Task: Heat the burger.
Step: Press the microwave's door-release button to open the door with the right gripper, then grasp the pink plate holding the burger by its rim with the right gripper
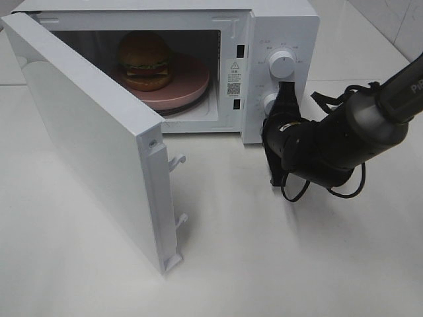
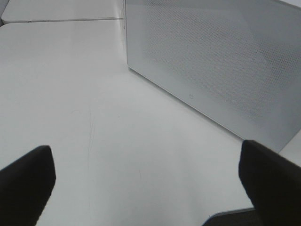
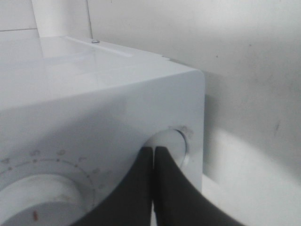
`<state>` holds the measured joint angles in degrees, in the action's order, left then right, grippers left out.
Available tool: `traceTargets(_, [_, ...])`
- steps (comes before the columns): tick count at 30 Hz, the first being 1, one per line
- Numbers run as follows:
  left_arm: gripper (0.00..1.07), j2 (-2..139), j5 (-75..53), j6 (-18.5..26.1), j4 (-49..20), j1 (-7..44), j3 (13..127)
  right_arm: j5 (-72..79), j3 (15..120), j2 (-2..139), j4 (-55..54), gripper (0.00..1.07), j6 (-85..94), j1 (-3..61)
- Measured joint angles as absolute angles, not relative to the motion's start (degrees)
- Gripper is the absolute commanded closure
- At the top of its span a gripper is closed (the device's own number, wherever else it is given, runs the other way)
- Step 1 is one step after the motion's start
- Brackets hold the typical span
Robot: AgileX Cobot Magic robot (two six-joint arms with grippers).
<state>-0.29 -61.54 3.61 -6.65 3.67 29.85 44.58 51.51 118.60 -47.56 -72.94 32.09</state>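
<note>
The burger sits on a pink plate inside the white microwave, whose door stands wide open to the left. My right gripper is shut and empty, held up against the control panel at the lower knob. In the right wrist view, the right gripper has its closed tips at the rim of a white knob. My left gripper is open with nothing between its fingers, facing the door's outer face. It is outside the exterior high view.
The open door juts out over the table toward the front left, with two latch hooks on its free edge. The right arm's black body and cables hang just in front of the control panel. A white tabletop spreads around the microwave.
</note>
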Motion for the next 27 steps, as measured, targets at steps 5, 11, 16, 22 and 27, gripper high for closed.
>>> traceTargets(5, [0.09,-0.3,-61.5,3.6,-6.6,3.7,29.9,44.1,49.4,115.8,-46.0,1.07,-72.6,32.3])
traceTargets(11, [0.09,-0.3,-61.5,3.6,-6.6,3.7,29.9,40.6,43.1,110.8,-45.6,1.07,-70.2,32.4])
traceTargets(16, [0.09,-0.3,-61.5,3.6,-6.6,3.7,29.9,37.0,38.9,105.7,-45.6,1.07,-65.9,32.4])
traceTargets(22, [0.09,-0.3,-61.5,3.6,-6.6,3.7,29.9,31.2,36.0,100.4,-45.6,1.07,-57.2,32.4])
traceTargets(27, [0.09,-0.3,-61.5,3.6,-6.6,3.7,29.9,23.4,35.5,96.9,-45.6,1.07,-42.9,32.4])
